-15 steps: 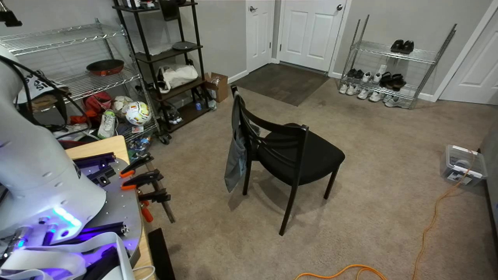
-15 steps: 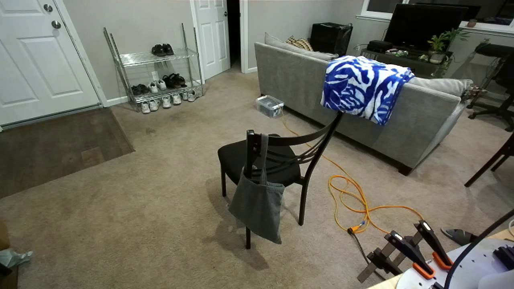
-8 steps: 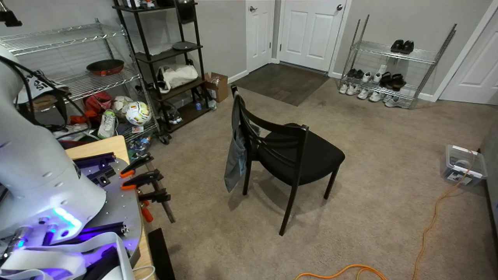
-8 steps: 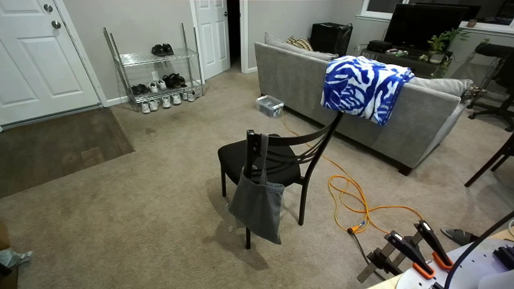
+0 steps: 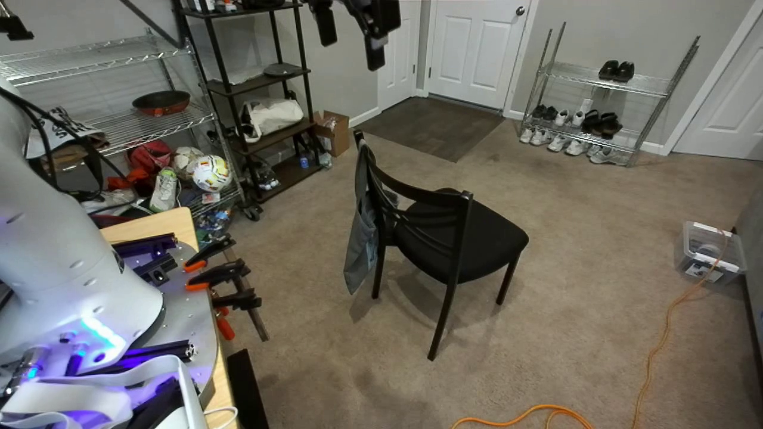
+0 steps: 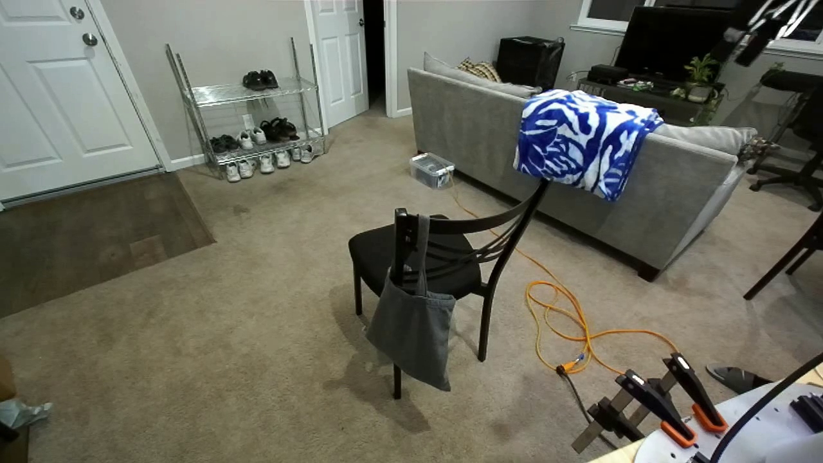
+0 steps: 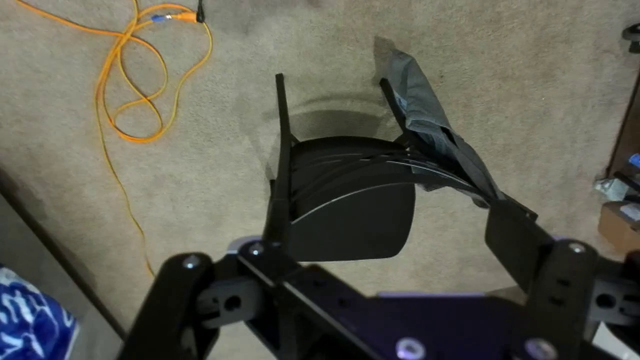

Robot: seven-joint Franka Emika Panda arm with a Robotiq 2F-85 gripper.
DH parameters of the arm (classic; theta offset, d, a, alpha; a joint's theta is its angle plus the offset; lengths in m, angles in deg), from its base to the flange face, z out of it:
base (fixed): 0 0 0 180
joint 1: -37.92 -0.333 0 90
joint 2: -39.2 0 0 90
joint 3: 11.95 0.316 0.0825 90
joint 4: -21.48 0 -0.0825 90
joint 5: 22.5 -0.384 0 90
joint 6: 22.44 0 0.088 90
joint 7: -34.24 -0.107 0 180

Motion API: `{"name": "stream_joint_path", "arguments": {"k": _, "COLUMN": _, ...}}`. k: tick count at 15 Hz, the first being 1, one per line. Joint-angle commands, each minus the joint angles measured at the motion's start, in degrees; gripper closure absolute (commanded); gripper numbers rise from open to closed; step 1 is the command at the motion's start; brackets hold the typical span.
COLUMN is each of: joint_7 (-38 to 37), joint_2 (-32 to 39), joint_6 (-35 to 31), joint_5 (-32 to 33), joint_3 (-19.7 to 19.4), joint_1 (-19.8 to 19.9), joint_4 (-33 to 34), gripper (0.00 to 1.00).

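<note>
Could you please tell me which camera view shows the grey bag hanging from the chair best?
An exterior view shows the bag best: its broad side and a strap face the camera. Where an exterior view catches it nearly edge-on, the bag looks narrow. The wrist view sees it from above, foreshortened.
</note>
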Motion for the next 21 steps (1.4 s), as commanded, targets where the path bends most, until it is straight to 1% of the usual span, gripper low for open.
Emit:
{"name": "stream_joint_path", "arguments": {"k": 1, "joint_7": 7.3, "joint_2": 10.4, "joint_6": -4.9, "joint_5": -5.9, "joint_3": 1.8, "joint_1": -4.3, "joint_4": 3.7, "gripper": 0.0}}
{"name": "stream_joint_path", "arguments": {"k": 3, "joint_7": 11.5, "joint_2": 16.1, "joint_6": -7.0, "joint_5": -9.1, "joint_3": 3.2, "joint_1": -6.4, "joint_4": 5.9, "gripper": 0.0}}
{"name": "stream_joint_path", "arguments": {"k": 6, "joint_7": 17.1, "joint_2": 23.0, "joint_6": -7.3, "joint_5": -12.2, "joint_3": 6.7, "joint_1": -6.6, "joint_4": 9.9, "gripper": 0.0}}
{"name": "stream_joint_path", "arguments": {"k": 11, "joint_7": 21.9, "joint_2": 31.7, "joint_6": -6.6, "joint_5": -10.7, "joint_3": 14.0, "joint_1": -4.8, "joint_4": 16.9, "gripper": 0.0}}
{"name": "stream_joint_path", "arguments": {"k": 15, "joint_7": 24.4, "joint_2": 35.6, "joint_6": -5.7, "joint_5": -6.4, "joint_3": 18.1, "joint_1": -4.0, "joint_4": 20.1, "gripper": 0.0}}
{"name": "stream_joint_path", "arguments": {"k": 18, "joint_7": 24.9, "joint_2": 36.2, "joint_6": -5.9, "joint_5": -3.0, "joint_3": 19.5, "joint_1": -2.9, "joint_4": 20.3, "gripper": 0.0}}
{"name": "stream_joint_path", "arguments": {"k": 19, "joint_7": 26.7, "joint_2": 35.0, "joint_6": -4.6, "joint_5": -3.5, "joint_3": 19.6, "joint_1": -2.1, "joint_4": 19.6, "gripper": 0.0}}
{"name": "stream_joint_path", "arguments": {"k": 20, "joint_7": 23.2, "joint_2": 36.2, "joint_6": -6.5, "joint_5": -3.9, "joint_3": 20.3, "joint_1": -2.6, "joint_4": 19.8, "gripper": 0.0}}
{"name": "stream_joint_path", "arguments": {"k": 21, "joint_7": 24.1, "joint_2": 36.2, "joint_6": -6.1, "joint_5": -3.9, "joint_3": 20.3, "joint_1": -2.2, "joint_4": 19.8, "gripper": 0.0}}
